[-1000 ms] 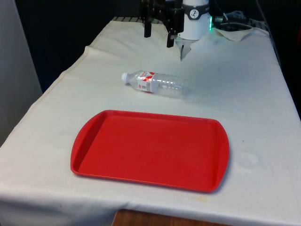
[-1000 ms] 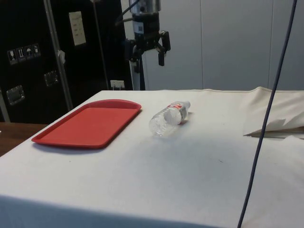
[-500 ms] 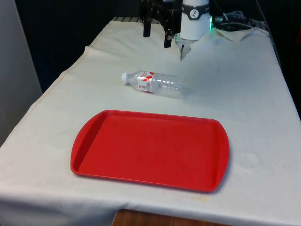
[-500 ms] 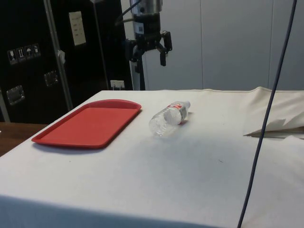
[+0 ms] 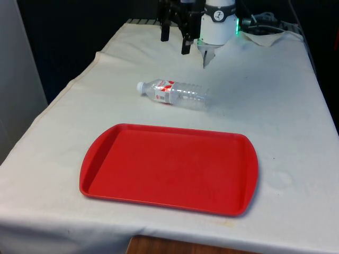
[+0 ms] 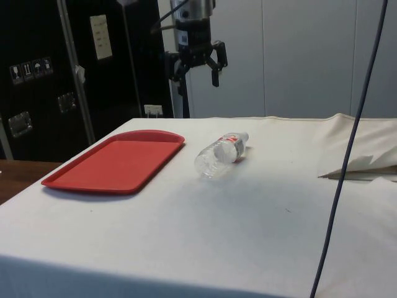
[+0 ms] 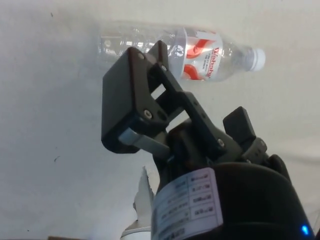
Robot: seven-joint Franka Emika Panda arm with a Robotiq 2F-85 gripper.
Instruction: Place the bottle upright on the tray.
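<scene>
Side view: the tool (image 6: pixel 200 67) hangs spread and empty high above the lying bottle (image 6: pixel 221 154).

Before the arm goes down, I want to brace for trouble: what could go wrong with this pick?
The bottle lies on its side on the cloth, clear and round, so it may roll away or slip when the open claw closes on it. It also has to be turned upright; set down tilted on the tray, it could topple.
</scene>
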